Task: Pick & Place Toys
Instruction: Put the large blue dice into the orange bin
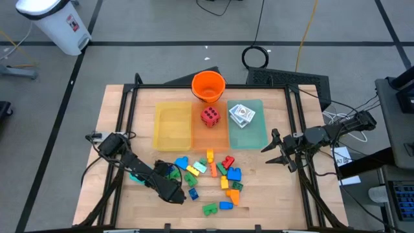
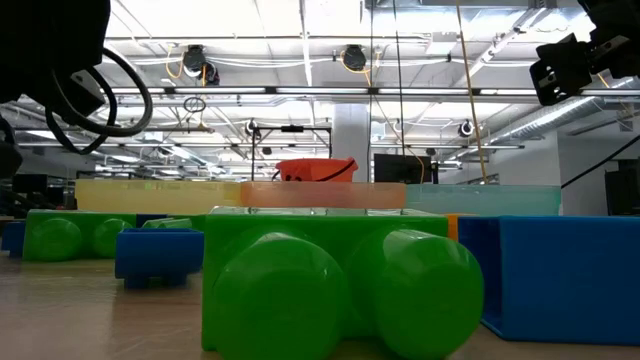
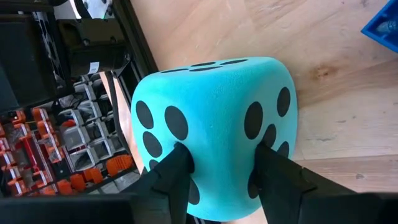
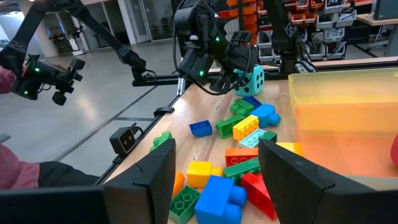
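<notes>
1. My left pincer (image 3: 217,165) was low over the worktop's (image 1: 259,194) near-left part, its fingers (image 3: 177,171) pinching the teal die (image 3: 214,130) from two sides.
2. The die sat on the wood; from above only a sliver of teal (image 1: 136,176) showed beside my arm, so I could not tell whether it was lifted.
3. Bricks (image 1: 220,178) lay scattered just right of it, mid-worktop.
4. The red die (image 1: 209,116) rested on the orange tray (image 1: 217,136), between the yellow tray (image 1: 171,126) and the green tray (image 1: 252,137), where the card packs (image 1: 241,114) lay.
5. My right pincer (image 1: 275,150) hovered at the worktop's right edge, spread and holding nothing.
</notes>
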Robot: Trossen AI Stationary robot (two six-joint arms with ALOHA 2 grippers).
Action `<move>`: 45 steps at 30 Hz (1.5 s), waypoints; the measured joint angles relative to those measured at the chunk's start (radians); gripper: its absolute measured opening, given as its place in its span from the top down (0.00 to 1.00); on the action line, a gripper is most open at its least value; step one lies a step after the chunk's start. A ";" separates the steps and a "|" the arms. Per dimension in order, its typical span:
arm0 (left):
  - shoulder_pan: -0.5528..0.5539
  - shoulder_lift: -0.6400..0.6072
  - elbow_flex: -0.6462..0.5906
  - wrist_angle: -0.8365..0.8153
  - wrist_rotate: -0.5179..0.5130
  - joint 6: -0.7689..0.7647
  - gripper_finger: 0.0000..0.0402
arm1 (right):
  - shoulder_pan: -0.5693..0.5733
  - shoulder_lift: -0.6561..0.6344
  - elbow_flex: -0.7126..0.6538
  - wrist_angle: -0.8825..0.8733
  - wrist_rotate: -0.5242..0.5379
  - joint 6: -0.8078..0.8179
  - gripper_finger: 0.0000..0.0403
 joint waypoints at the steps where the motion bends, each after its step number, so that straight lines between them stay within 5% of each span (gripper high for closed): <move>1: 0.000 0.000 0.000 0.000 0.000 0.000 0.63 | 0.000 0.000 0.000 0.000 0.000 0.000 0.51; 14: -0.013 -0.156 0.005 0.039 -0.005 -0.074 0.69 | 0.000 0.000 0.000 0.001 0.002 0.000 0.51; 29: -0.100 -0.456 0.006 0.026 -0.275 -0.313 0.78 | 0.000 0.000 0.000 0.000 0.003 0.000 0.51; 45: -0.010 -0.505 0.006 0.134 -0.447 -0.135 0.78 | 0.000 0.000 0.000 0.001 0.003 0.000 0.51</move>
